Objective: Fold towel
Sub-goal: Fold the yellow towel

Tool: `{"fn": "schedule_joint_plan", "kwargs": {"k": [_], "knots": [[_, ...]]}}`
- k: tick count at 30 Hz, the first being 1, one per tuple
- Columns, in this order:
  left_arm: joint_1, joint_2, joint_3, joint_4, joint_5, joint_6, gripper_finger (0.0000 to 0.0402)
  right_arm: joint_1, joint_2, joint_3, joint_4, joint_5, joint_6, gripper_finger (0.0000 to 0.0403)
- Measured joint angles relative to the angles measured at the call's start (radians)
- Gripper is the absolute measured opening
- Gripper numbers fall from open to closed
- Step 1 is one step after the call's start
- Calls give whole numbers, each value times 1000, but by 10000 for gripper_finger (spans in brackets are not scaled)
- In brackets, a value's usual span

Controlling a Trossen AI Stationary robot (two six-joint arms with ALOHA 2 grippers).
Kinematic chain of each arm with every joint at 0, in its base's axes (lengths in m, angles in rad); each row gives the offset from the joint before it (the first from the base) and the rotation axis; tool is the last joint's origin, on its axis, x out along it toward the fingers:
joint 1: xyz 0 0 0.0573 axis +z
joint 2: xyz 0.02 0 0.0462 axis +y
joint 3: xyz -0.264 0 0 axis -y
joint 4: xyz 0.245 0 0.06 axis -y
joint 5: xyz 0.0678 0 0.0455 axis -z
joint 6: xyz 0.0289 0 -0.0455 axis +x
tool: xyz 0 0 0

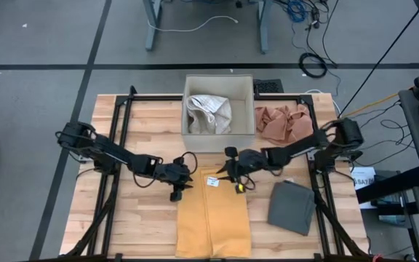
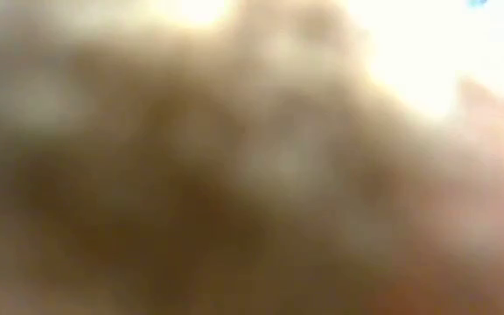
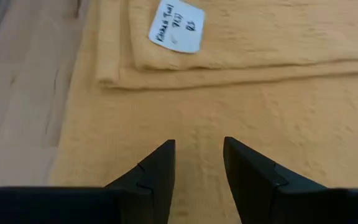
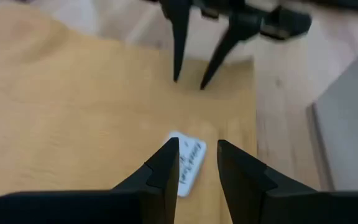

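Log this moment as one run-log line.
task: fold towel | towel: flat, lengthwise-folded | left pincer: open, at far-left corner | right pincer: open, at far edge | grasp: none

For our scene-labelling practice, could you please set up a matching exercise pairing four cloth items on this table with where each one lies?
Things:
1. yellow towel
2. grey cloth
3. pink cloth
4. white cloth

Places:
A. crumpled inside the box
B. bunched at the far right part of the table, beside the box
C. folded at the near right part of the table
D. laid flat at the near middle, in front of both grippers

Pairs: 1-D, 2-C, 3-B, 4-A
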Motion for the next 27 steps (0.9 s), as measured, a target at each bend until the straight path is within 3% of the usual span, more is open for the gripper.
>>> {"fn": "schedule_joint_plan", "kwargs": {"k": [5, 13, 23, 27], "knots": [[1, 60, 2, 34, -34, -6, 142, -71, 109, 50, -5, -85, -1, 95], [0, 77, 3, 41, -60, -13, 142, -120, 231, 114, -3, -124, -25, 95], [0, 78, 3, 39, -61, -9, 142, -132, 273, 126, -26, -124, -55, 94], [0, 78, 3, 38, -61, -5, 142, -133, 273, 126, -39, -109, -62, 74]]}}
